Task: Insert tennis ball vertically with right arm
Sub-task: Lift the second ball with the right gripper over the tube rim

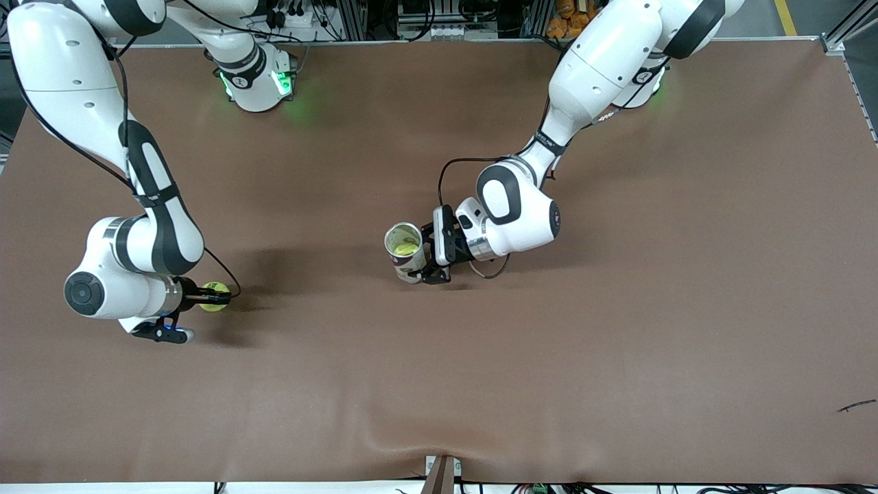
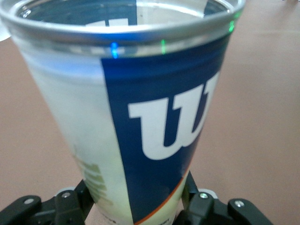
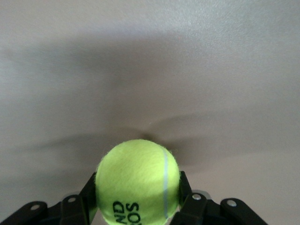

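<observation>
A clear tennis ball can [image 1: 406,251] with a metal rim and a blue label stands upright near the table's middle, a yellow ball inside it. My left gripper [image 1: 420,272] is around the can's lower part; the can [image 2: 140,117] fills the left wrist view. My right gripper [image 1: 218,296] is shut on a yellow-green tennis ball [image 1: 213,296] at the right arm's end of the table, low over the mat. The ball [image 3: 138,180] sits between the black fingers [image 3: 87,192] in the right wrist view.
The brown mat [image 1: 549,357] covers the whole table. A small dark scrap [image 1: 856,406] lies near the front edge at the left arm's end. A clamp [image 1: 442,473] sits at the middle of the front edge.
</observation>
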You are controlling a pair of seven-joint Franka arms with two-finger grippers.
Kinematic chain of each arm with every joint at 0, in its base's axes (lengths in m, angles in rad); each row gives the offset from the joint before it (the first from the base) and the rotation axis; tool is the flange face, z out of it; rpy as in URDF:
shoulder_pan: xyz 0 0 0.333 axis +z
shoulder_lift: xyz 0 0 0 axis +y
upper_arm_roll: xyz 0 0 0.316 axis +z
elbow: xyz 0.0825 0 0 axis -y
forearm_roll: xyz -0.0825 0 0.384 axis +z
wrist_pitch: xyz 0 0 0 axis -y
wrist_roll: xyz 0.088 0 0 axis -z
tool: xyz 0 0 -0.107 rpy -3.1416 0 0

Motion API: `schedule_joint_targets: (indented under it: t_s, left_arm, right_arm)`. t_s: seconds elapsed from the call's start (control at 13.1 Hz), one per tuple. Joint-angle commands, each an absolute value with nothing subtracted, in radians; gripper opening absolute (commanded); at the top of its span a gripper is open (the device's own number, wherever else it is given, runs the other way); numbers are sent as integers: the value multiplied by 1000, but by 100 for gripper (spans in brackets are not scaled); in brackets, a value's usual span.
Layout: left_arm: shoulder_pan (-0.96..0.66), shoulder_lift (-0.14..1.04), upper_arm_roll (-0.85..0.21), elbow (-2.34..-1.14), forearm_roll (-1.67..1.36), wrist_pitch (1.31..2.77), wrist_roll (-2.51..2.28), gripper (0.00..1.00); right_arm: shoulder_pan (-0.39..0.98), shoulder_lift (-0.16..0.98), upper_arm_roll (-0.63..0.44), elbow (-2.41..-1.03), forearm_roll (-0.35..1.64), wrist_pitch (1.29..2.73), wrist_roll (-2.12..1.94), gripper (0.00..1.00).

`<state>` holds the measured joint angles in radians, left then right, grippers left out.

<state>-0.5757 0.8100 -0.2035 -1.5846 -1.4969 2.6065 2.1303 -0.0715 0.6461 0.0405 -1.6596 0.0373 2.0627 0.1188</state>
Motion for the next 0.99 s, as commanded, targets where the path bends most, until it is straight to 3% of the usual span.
schedule_joint_targets:
  t_s: [0.0, 0.46, 0.92]
  left_arm:
    - [-572, 822, -206, -1585, -1522, 2617, 2168, 75]
    - [-572, 822, -206, -1585, -1522, 2617, 2168, 75]
    - [-572, 822, -206, -1586, -1522, 2617, 2168, 75]
  right_arm:
    - [-25, 582, 57, -1609, 43, 1927, 245, 62]
    - [138, 545, 109, -1445, 167, 1737, 674, 62]
    - [308, 545, 112, -1292, 345, 1686, 1110, 63]
